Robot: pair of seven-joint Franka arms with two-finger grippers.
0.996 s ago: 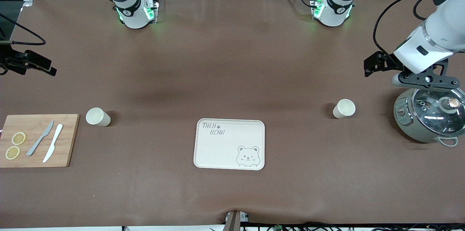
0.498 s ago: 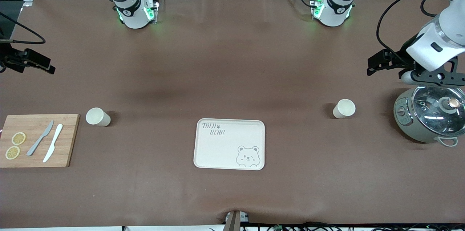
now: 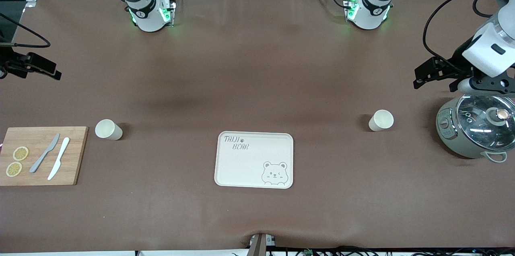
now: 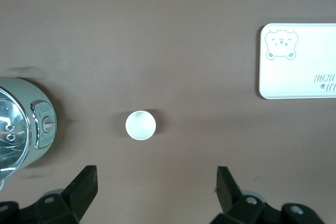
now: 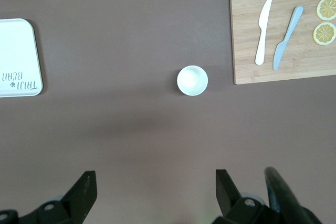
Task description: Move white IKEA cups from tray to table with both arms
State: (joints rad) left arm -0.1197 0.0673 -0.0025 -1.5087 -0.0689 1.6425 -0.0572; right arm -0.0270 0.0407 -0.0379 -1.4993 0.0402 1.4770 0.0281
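Note:
Two cream-white cups stand upright on the brown table. One cup (image 3: 381,120) is toward the left arm's end, beside the cooker, and also shows in the left wrist view (image 4: 140,125). The other cup (image 3: 108,129) is toward the right arm's end, beside the cutting board, and also shows in the right wrist view (image 5: 192,80). My left gripper (image 4: 156,182) is open and empty, high over the table between that cup and the cooker. My right gripper (image 5: 155,187) is open and empty, high over bare table near its cup; in the front view its black mount and fingers show.
A cream bear-printed tray (image 3: 254,159) lies mid-table, between the cups and nearer the front camera. A grey cooker with a glass lid (image 3: 474,127) stands at the left arm's end. A wooden cutting board (image 3: 40,155) with two knives and lemon slices lies at the right arm's end.
My left arm's hand has drawn back toward its end of the table, off the cooker's lid. The right arm's mount has shifted slightly. Cups and tray have not moved.

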